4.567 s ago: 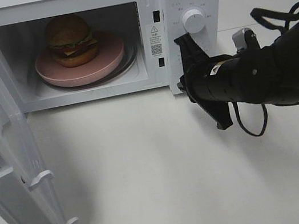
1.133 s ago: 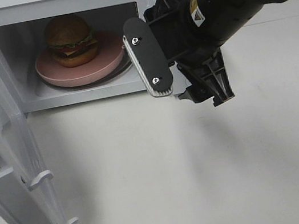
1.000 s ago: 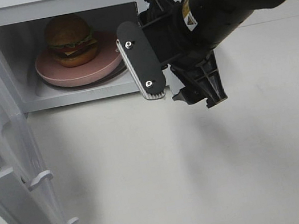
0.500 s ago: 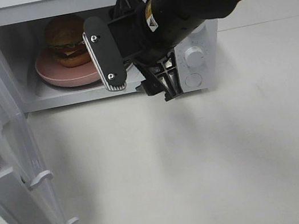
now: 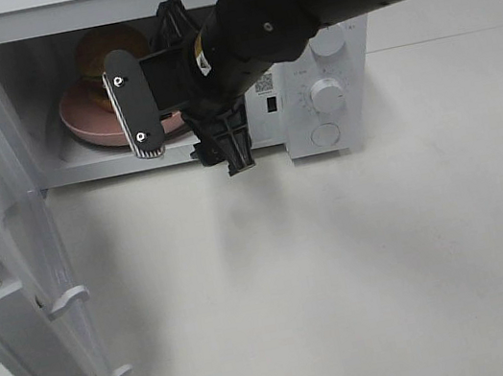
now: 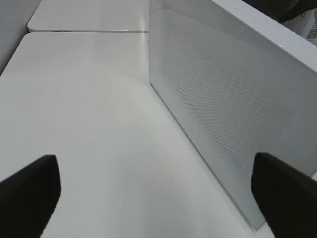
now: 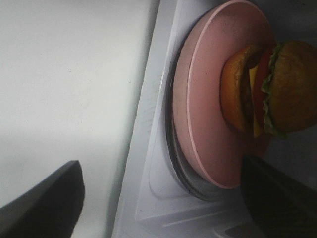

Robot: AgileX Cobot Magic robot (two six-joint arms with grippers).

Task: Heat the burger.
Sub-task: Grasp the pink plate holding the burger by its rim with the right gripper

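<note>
Nearest to us in the high view we see the open door [image 5: 25,286] of the white microwave [image 5: 324,48], swung out to the left over the white table [image 5: 346,278]. Behind it, the right gripper [image 5: 184,127] hangs just in front of the oven opening, with its jaws spread wide and nothing between them. Farther in, the burger [image 7: 270,89] stands on the pink plate [image 7: 203,114] inside the cavity; in the high view the arm covers a part of it. The left gripper [image 6: 153,191] shows only in its wrist view, also open wide and holding nothing, beside the outer face of the microwave's open door.
</note>
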